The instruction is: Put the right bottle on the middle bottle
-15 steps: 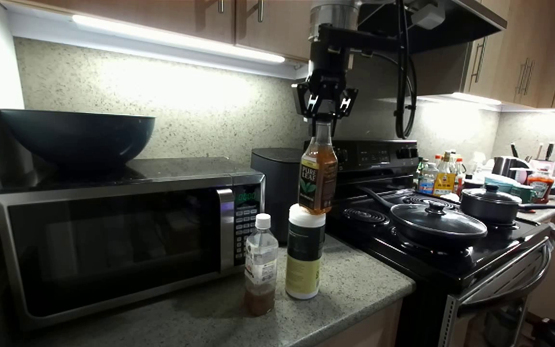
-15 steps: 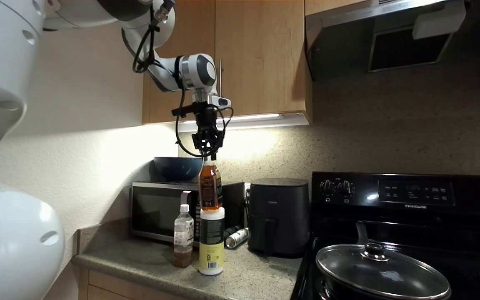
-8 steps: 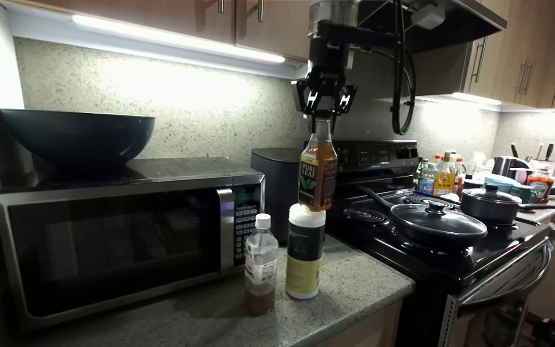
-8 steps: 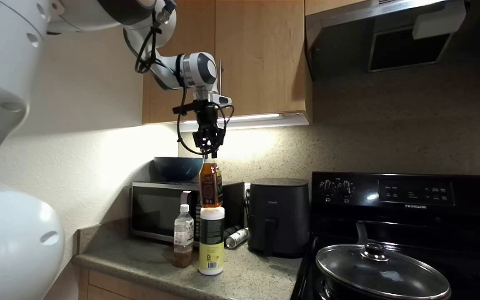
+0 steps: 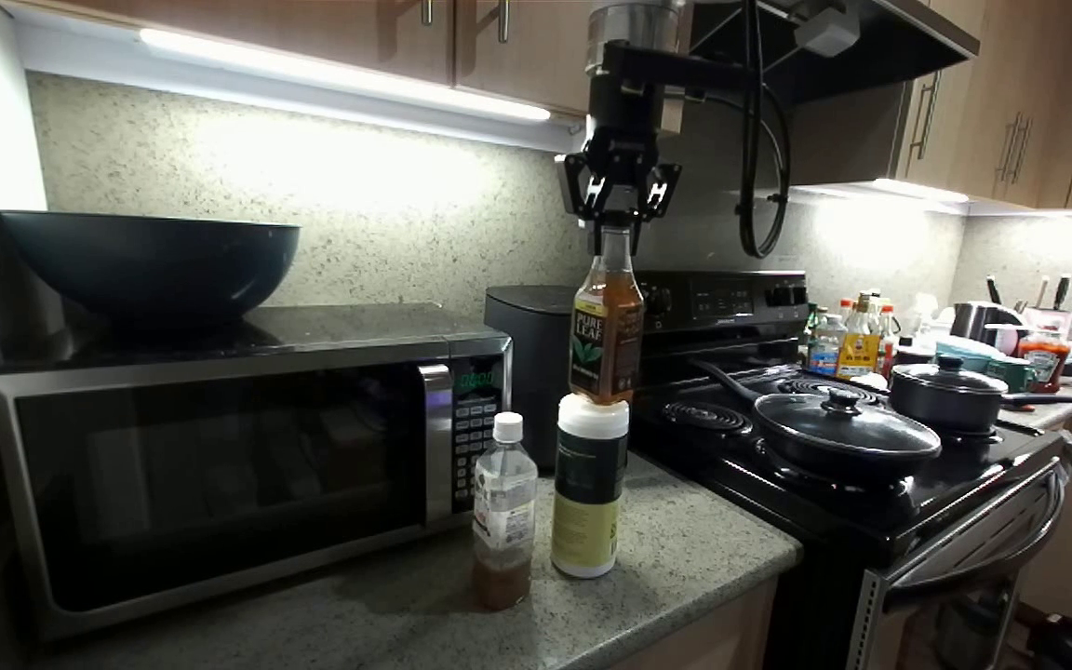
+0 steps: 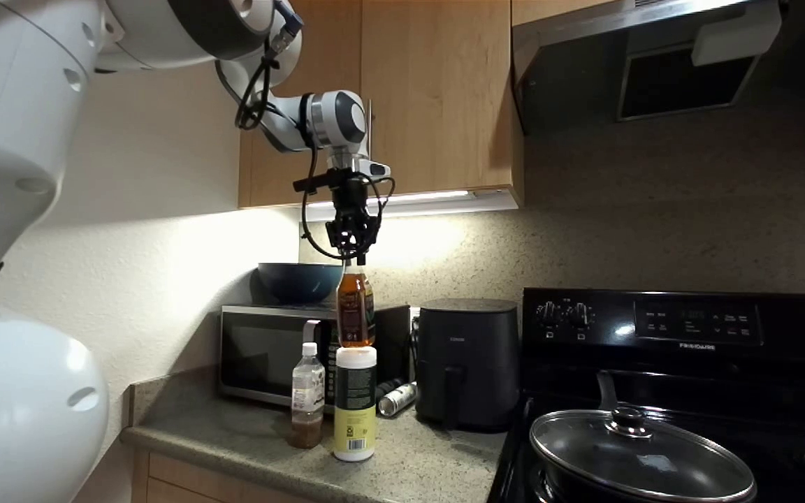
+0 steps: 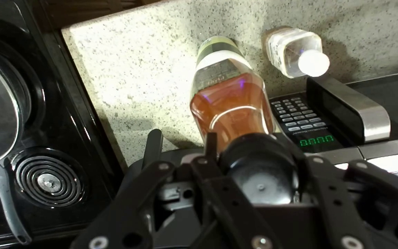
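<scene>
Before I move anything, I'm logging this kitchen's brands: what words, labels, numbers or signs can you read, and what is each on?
"PURE LEAF": amber bottle held by the gripper.
"FRIGIDAIRE": stove's back panel.
"0000", as far as I can tell: microwave's green display.
Too small or blurred: the amber bottle's finer print, and the print on the white-topped jar, white-capped bottle, microwave keypad, air fryer and far bottles.

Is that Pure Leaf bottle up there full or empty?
Mostly full: the Pure Leaf bottle shows amber liquid up to its shoulder in both exterior views; only the neck looks clear.
</scene>
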`<move>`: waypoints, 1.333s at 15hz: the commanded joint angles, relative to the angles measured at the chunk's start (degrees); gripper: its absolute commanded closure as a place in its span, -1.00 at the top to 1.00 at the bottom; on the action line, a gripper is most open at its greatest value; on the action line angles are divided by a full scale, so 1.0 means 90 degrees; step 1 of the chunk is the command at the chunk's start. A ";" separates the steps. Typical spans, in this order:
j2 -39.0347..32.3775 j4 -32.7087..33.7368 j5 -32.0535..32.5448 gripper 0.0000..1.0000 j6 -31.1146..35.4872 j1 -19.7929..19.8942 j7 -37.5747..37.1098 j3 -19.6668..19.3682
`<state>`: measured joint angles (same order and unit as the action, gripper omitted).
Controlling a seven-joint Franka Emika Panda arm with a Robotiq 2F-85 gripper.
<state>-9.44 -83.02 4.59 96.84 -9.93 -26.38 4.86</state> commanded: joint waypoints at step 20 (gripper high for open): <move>0.0195 0.0573 0.0518 1.00 -0.0061 -0.0261 -0.0173 0.0056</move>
<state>-10.70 -76.71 6.10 95.85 -10.94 -26.38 4.96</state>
